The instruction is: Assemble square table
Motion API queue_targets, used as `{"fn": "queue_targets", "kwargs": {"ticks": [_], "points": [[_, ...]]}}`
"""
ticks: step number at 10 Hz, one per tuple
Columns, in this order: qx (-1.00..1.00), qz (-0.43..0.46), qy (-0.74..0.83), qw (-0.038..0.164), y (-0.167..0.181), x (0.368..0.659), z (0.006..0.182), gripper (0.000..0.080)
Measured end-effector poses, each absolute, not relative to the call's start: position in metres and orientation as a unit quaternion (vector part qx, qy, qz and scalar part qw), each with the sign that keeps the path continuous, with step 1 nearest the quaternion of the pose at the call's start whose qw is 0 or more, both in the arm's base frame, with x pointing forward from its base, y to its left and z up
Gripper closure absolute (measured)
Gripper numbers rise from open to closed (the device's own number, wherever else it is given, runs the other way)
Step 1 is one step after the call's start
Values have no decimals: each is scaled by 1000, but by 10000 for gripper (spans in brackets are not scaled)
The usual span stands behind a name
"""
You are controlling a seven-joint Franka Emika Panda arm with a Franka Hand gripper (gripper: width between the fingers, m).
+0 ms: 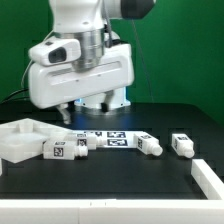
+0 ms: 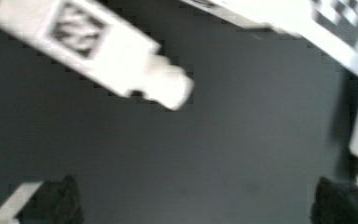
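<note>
1. Nearest the exterior camera, a white bar (image 1: 100, 205) ran along the front of the black table (image 1: 120, 172).
2. Just behind it, the square top (image 1: 18, 140) lay flat at the exterior view's left.
3. The first leg (image 1: 57, 151) lay on its side touching or just beside the top's edge. The second leg (image 1: 80, 146) lay just beside the first.
4. The third leg (image 1: 150, 143) and the fourth leg (image 1: 183, 143) lay on their sides toward the exterior view's right, apart from each other and well apart from the top.
5. The marker board (image 1: 105, 135) lay between the two pairs of legs, a little farther back.
6. The gripper (image 2: 197, 203) hung above the table. Its dark fingers (image 2: 51, 203) were spread wide with only bare black surface between them, grasping nothing.
7. In the wrist view, a tagged leg (image 2: 96, 50) lay clear of the fingers; which of the four it was could not be told.
8. Farthest back stood the robot base (image 1: 108, 100) and a green curtain (image 1: 190, 50).
</note>
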State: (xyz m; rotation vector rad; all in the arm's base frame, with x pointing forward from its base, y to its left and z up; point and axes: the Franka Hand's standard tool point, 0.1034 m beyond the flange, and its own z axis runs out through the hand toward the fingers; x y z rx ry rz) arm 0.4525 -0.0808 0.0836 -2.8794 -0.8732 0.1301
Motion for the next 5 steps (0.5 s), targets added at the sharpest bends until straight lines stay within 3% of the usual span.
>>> {"fn": "queue_targets", "kwargs": {"ticks": [1, 3, 5], "points": [[-946, 37, -317, 61, -105, 456, 84, 150], [-940, 1, -339, 30, -130, 459, 93, 150], [-941, 7, -337, 34, -127, 457, 90, 150]]}}
